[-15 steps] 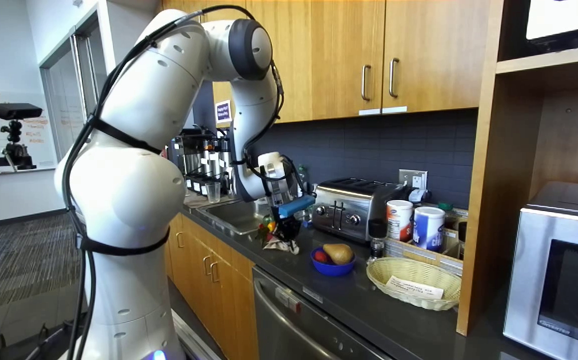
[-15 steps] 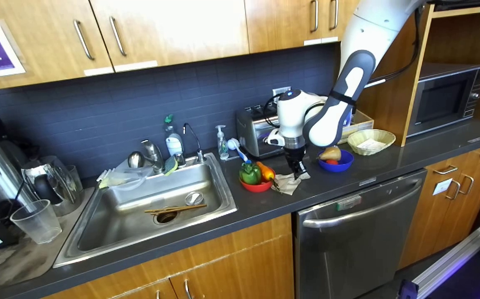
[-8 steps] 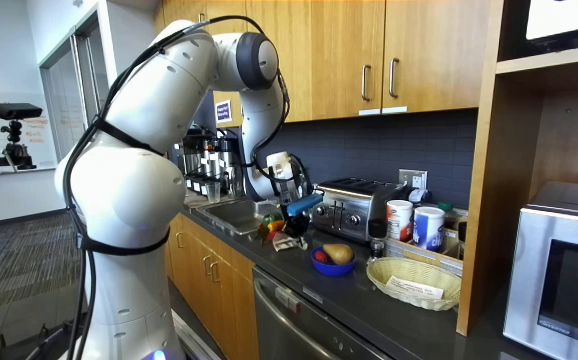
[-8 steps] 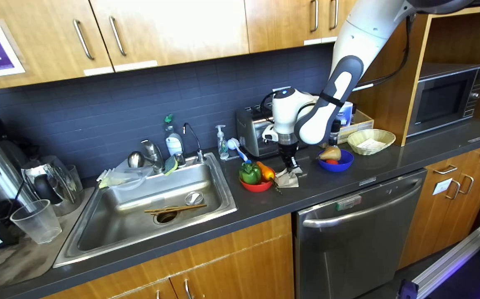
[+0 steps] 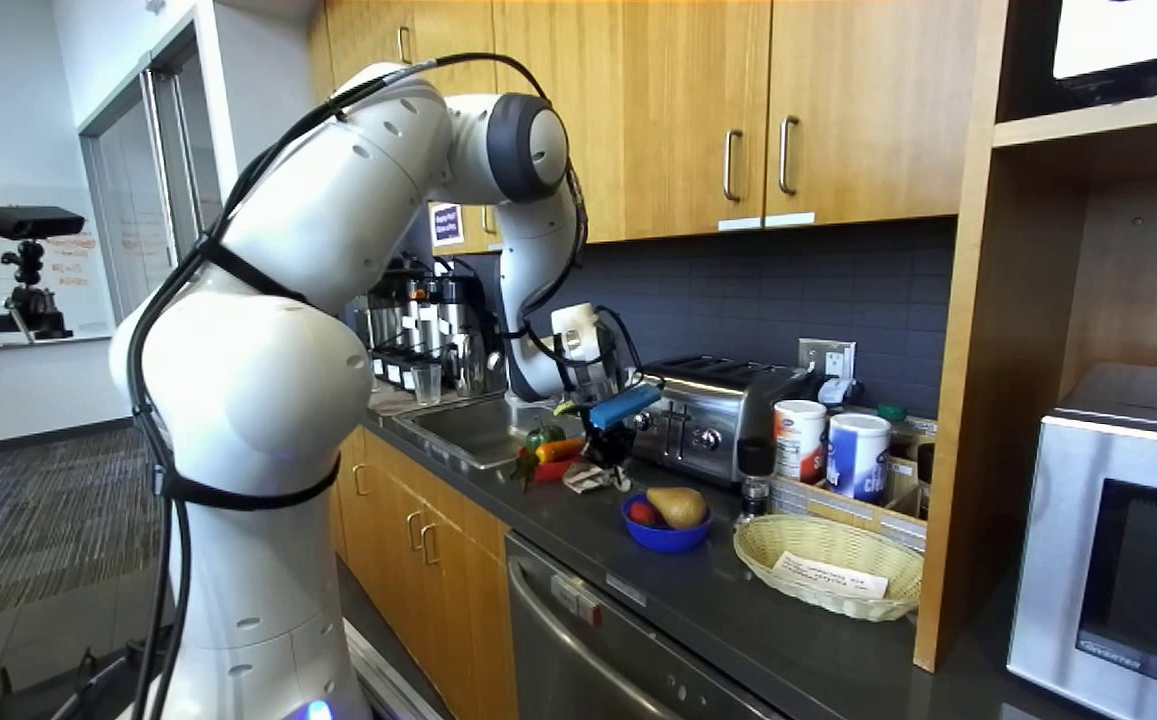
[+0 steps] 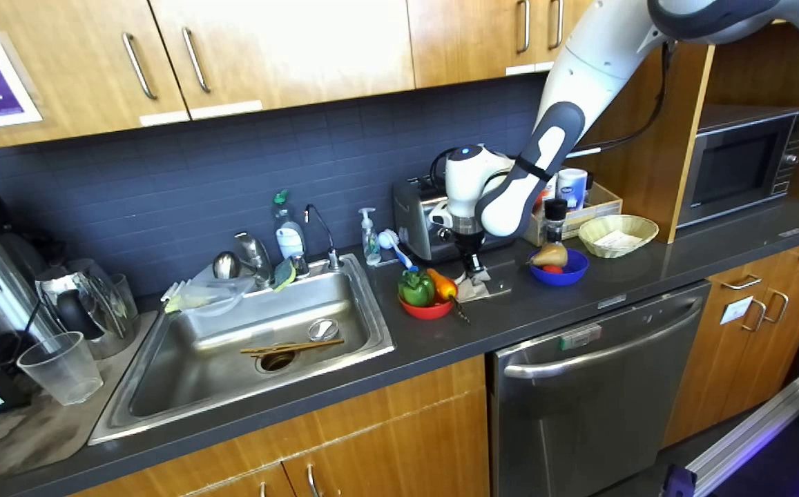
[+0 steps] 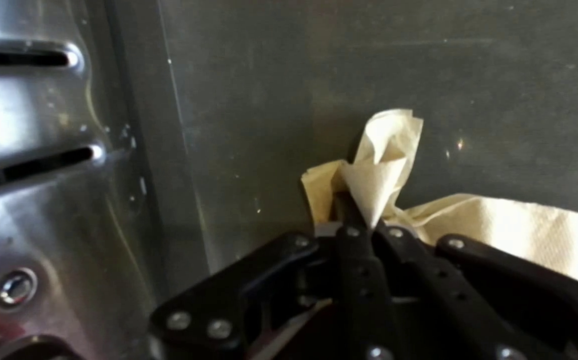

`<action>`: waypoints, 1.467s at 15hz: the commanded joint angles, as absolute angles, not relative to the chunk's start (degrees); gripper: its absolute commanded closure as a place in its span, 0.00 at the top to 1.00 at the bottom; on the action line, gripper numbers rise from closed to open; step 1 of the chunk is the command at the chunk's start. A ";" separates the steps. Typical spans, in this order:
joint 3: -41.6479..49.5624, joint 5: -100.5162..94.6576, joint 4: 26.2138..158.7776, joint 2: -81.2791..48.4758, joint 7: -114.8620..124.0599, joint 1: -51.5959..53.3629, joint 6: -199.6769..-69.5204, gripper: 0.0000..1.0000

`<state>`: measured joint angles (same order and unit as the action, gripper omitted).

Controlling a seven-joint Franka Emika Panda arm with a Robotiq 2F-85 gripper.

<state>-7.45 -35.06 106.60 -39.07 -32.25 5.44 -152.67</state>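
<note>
Claw (image 6: 474, 266) pinched narrow on the paper napkin (image 6: 472, 287), right of centre in an exterior view, on the desk (image 6: 513, 312). I'd keep pressure light, clear of the red bowl (image 6: 427, 313). Since a second ago, both have moved up-left there, nearer the toaster (image 6: 416, 219).

The napkin (image 6: 472, 288) lies between the pepper bowl (image 6: 427, 312) and the pear bowl (image 6: 565, 278), before the toaster (image 6: 418, 219).
</note>
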 commanded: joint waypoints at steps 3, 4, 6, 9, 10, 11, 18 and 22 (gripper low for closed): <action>-6.19 -32.58 99.20 -45.05 -32.49 6.18 -151.63 0.00; -6.10 -32.15 98.19 -45.64 -32.55 6.23 -151.39 0.00; -5.83 -31.70 96.40 -46.57 -32.55 6.27 -150.91 0.00; -5.63 -30.67 95.88 -46.82 -32.64 5.97 -150.53 0.00; -5.58 -30.48 96.09 -46.69 -32.76 5.77 -150.81 0.00; -5.35 -30.40 97.05 -46.06 -32.57 5.61 -151.13 0.00; -3.56 -30.67 104.50 -42.33 -30.43 4.75 -153.52 0.00; -2.79 -31.02 110.35 -39.71 -28.84 4.38 -155.32 0.00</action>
